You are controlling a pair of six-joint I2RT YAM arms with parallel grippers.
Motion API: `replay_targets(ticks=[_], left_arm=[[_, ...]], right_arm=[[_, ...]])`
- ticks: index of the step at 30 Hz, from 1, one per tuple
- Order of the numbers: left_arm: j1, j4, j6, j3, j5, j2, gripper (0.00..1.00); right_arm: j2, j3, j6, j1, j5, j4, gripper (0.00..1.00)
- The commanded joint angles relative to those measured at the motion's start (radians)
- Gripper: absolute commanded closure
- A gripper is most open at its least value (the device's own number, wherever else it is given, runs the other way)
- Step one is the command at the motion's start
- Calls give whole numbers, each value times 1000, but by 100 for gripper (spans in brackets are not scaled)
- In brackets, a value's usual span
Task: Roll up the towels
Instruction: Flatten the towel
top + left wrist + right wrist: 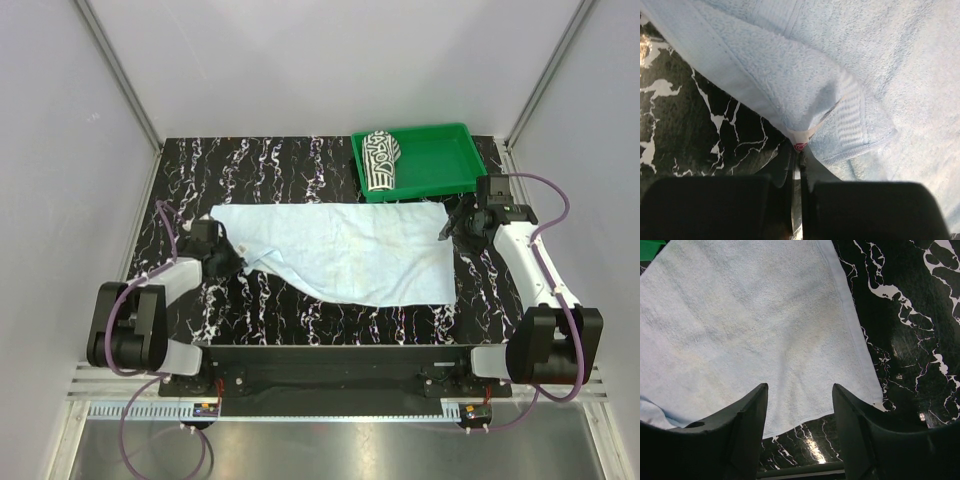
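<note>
My left tool (797, 150) is clamped on the limp, light pale blue cloth towel (340, 250) at its lower-left corner; right tool (799, 390) open, empty.

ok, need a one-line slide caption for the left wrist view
Left claw shut on a folded corner of the pale blue towel, on the black marbled table.

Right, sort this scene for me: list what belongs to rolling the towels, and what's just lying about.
Belongs to the job:
- pale blue towel, spread flat on the table
- black-and-white towel, already rolled, lying in the tray
- left claw, shut on a corner of the blue towel
- right claw, open over the towel's other end

Just lying about:
- green tray
- black marbled table
</note>
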Motion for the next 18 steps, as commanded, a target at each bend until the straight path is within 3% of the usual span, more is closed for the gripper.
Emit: replay_targets(ticks=[1, 3, 6, 11, 14, 18], left_arm=[[-3, -79, 3, 5, -12, -92, 100], [-3, -117, -3, 4, 0, -204, 100], [-3, -248, 11, 36, 17, -340, 91], [-2, -472, 34, 39, 53, -467, 84], [-3, -487, 30, 2, 103, -509, 79], [-3, -472, 3, -18, 195, -529, 80]], right_arm=[[-17, -8, -18, 3, 20, 5, 39], [-20, -14, -19, 3, 18, 2, 39], [-28, -37, -12, 3, -8, 2, 36], [-67, -122, 77, 3, -48, -15, 23], [-97, -193, 115, 3, -124, 4, 19], [-129, -247, 145, 3, -187, 31, 18]])
